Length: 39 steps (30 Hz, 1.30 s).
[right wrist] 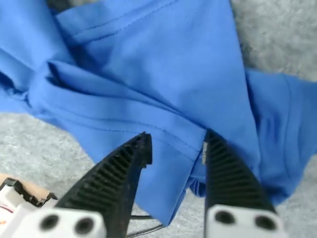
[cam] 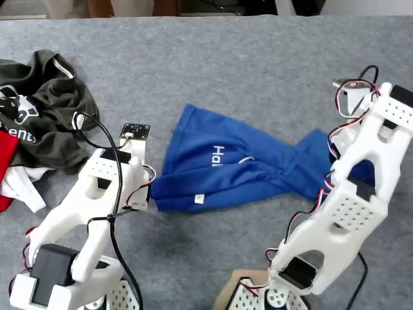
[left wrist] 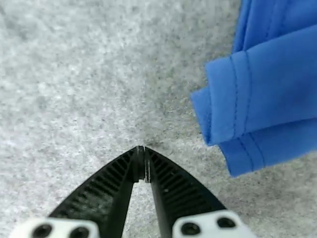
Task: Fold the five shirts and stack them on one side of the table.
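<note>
A blue shirt lies crumpled and twisted across the middle of the grey table. My left gripper is shut and holds nothing, just off the shirt's hemmed corner over bare felt. In the high view the left arm stands beside the shirt's left end. My right gripper is open just above the blue shirt, with a hem edge between its black fingers. The right arm covers the shirt's right end.
A pile of other shirts sits at the table's left edge: a dark olive one, a red one and a white one. Grey felt stretches bare behind the blue shirt.
</note>
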### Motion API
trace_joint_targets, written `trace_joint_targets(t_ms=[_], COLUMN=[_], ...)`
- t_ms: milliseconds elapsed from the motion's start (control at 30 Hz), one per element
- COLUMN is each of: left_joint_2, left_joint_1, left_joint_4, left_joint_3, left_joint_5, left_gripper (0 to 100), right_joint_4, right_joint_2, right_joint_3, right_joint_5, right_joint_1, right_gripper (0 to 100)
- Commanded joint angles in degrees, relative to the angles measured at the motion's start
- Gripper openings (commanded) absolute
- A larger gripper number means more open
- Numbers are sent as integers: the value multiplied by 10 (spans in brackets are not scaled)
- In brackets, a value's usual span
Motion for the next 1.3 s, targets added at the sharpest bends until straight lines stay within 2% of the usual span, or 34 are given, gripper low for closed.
trace_joint_targets(t_ms=[0, 800, 1000, 1267], left_joint_2=[-1, -1, -1, -1], left_joint_1=[0, -4, -4, -4], left_joint_4=[0, 4, 4, 4], left_joint_3=[-5, -1, -1, -1], left_joint_5=[-3, -3, -3, -3], left_gripper=[18, 18, 18, 18], right_joint_4=[5, 5, 3, 11], right_joint_2=[5, 59, 59, 58], right_joint_3=[-42, -53, -53, -70], right_joint_5=[-8, -17, -25, -29], right_joint_1=[9, 15, 16, 18], right_gripper=[185, 179, 4, 5])
